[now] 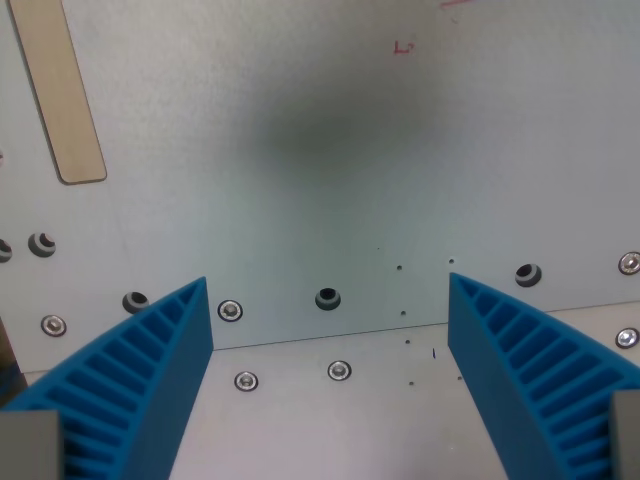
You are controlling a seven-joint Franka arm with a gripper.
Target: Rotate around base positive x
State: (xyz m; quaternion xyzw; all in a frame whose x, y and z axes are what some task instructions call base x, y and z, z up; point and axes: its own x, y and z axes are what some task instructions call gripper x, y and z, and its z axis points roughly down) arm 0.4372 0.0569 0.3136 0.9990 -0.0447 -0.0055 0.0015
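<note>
Gripper (330,300): blue ribbed fingers (150,380) spread wide, holding nothing.
Surface: pale grey panel (320,180) with screws and holes, directly below.
Tape: tan strip (62,90), upper left.

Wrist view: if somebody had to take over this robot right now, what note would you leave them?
Gripper: open, blue fingers wide apart, nothing between them.
Below: a pale panel with screws and holes, a seam running across it, and a tan strip at the wrist view's upper left.
Done: cannot tell from one picture how far the rotation has gone.
Left: carry on the rotation about base x; there is nothing to grasp here.
</note>
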